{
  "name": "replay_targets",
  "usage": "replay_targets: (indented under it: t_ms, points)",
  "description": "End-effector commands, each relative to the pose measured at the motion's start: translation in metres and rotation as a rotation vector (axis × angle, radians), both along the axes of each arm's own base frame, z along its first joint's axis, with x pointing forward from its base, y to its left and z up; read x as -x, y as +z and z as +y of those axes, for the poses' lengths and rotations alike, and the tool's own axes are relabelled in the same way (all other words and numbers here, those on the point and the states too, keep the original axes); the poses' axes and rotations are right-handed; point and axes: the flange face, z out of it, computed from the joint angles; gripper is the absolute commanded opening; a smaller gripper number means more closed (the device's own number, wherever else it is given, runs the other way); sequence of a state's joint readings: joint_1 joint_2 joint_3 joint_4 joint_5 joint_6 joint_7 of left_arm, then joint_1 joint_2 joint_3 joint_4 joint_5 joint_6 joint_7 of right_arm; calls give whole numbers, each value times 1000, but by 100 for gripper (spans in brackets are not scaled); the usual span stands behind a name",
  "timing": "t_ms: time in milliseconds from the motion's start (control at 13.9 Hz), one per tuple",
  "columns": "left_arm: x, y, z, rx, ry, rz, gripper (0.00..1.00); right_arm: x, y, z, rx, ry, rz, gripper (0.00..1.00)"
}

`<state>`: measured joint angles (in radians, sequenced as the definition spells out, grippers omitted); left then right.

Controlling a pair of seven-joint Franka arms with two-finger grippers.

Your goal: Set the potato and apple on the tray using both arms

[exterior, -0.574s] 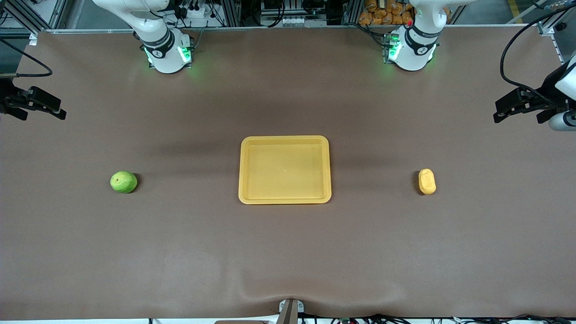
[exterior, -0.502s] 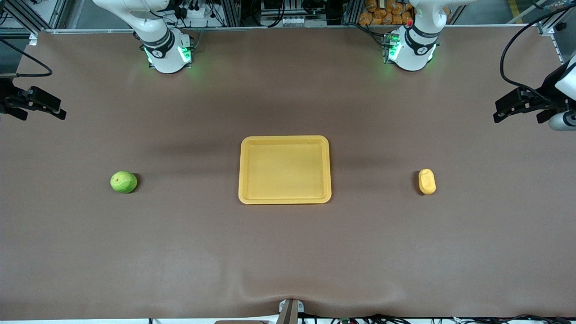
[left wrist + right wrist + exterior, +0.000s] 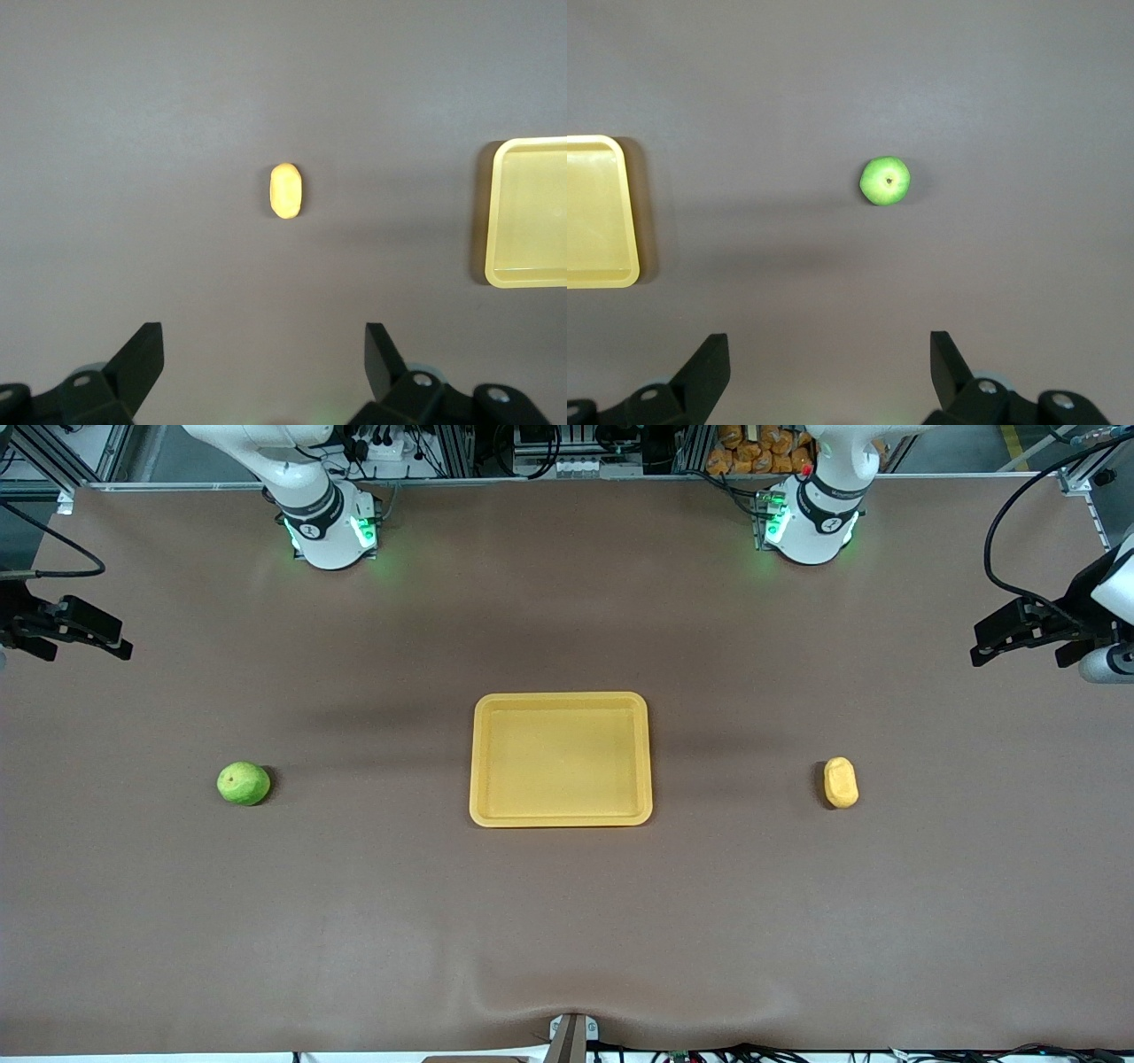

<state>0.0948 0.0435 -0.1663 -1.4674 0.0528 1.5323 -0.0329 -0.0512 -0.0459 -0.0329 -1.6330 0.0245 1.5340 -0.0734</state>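
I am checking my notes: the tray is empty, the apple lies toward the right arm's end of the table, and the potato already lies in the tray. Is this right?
Not quite. The potato is not in the tray; the front view shows it on the table toward the left arm's end. The tray is empty and the apple lies toward the right arm's end, as you wrote.

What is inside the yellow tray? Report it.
Nothing: the tray shows only its bare floor, none of it covered. The apple and potato lie on the table, apart from it.
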Motion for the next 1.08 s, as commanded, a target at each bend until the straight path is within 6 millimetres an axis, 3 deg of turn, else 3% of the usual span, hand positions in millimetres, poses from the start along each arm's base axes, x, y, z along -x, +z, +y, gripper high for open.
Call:
replay_targets:
  t_ms: [0,502,717,1004]
  points:
    - [-7,-12,-2,9,-7,32,100,2,-1,-3,17,0,2,100]
    - [-33,-97,-2,16,-1,144,100,-3,-7,-3,17,-4,10,100]
    - [-34,-156,-7,18,-8,135,100,-8,-15,-6,19,-9,8,100]
    - [-40,-244,-20,32,-10,123,100,-13,-55,-13,21,-20,4,100]
